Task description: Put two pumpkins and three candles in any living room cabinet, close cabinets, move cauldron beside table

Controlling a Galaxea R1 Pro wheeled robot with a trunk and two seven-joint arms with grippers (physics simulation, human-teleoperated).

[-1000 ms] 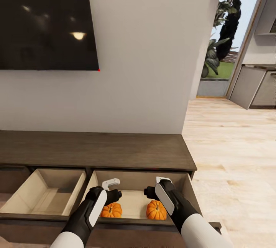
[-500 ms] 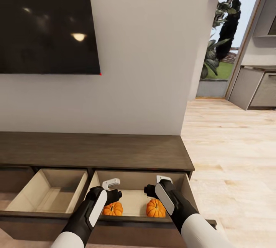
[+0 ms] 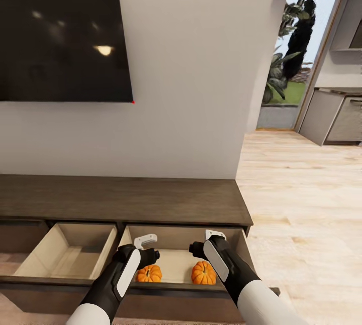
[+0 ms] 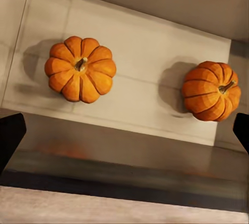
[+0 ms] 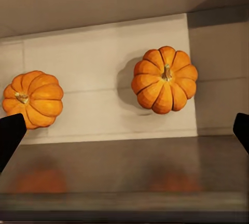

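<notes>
No lettering to read anywhere here: no text, label, brand, number or sign. The television screen (image 3: pixel 63 46) is dark and blank, the cabinet (image 3: pixel 125 199) front and its open drawers are plain, and both pumpkins (image 4: pixel 80 69) (image 4: pixel 211 91) have bare orange skin.

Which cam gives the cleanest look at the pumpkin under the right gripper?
Right wrist view: that pumpkin sits whole, stem up, unobstructed. Left wrist view shows it off to one side. Head view shows it small, partly behind the drawer front.
</notes>
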